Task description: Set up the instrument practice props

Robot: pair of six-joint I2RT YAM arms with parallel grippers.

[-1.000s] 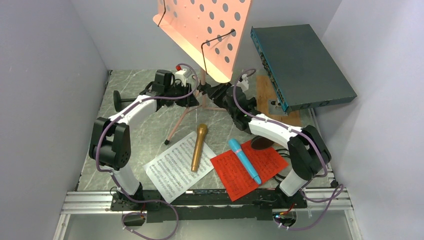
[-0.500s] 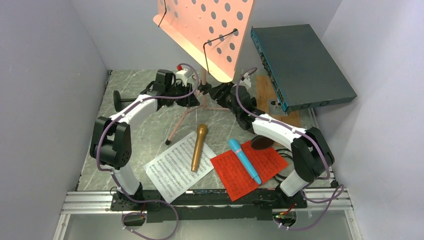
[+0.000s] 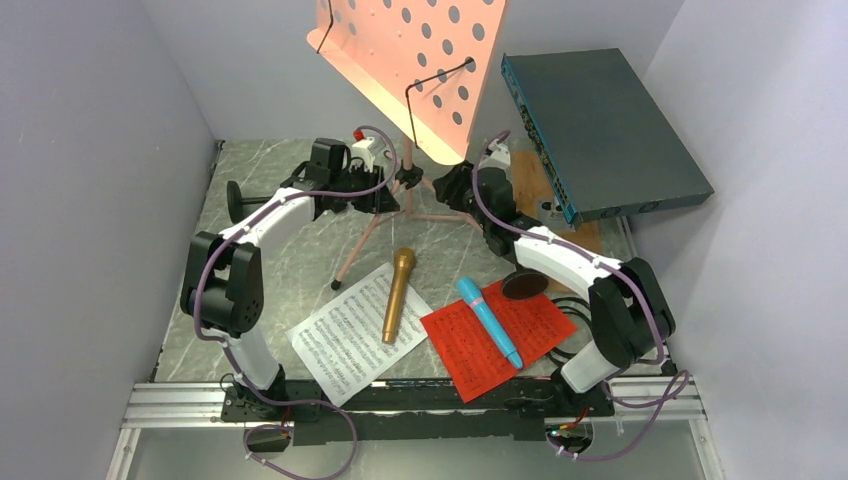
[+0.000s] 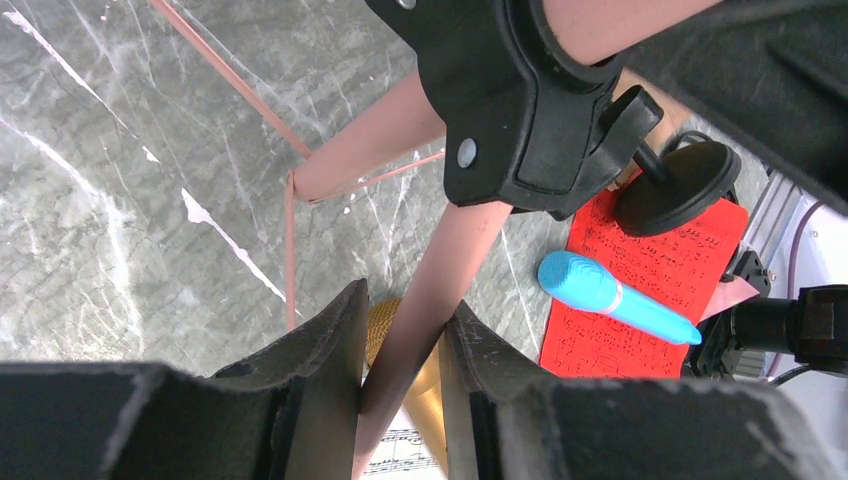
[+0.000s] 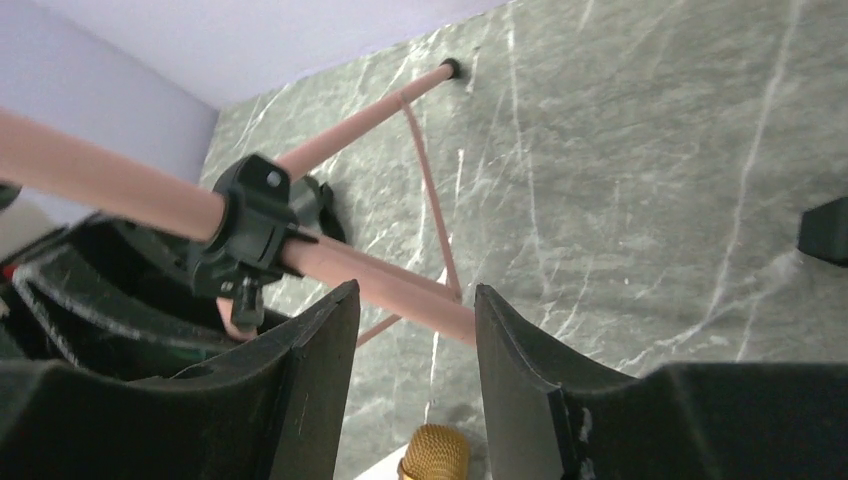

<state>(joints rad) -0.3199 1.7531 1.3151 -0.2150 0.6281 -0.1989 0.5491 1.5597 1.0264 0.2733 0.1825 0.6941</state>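
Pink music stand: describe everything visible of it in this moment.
The pink music stand stands on the marble-look table: a tilted desk punched with round holes, seemingly painted metal, two black wire page holders, a pink pole, a black clamp and spread tripod legs. The left gripper is shut on one leg; the right gripper is open by another.

Bright, even light from overhead; soft, faint shadows on marble tabletop (image 3: pixel 300 250). Blown-out glow along lower lip of pink music desk (image 3: pixel 395 95). Top view sharp, mild wide-angle bend at edges. Wrist views: near fingers (image 4: pixel 310 390) dark and fairly sharp, background crisp in the left, motion-blurred in the right.
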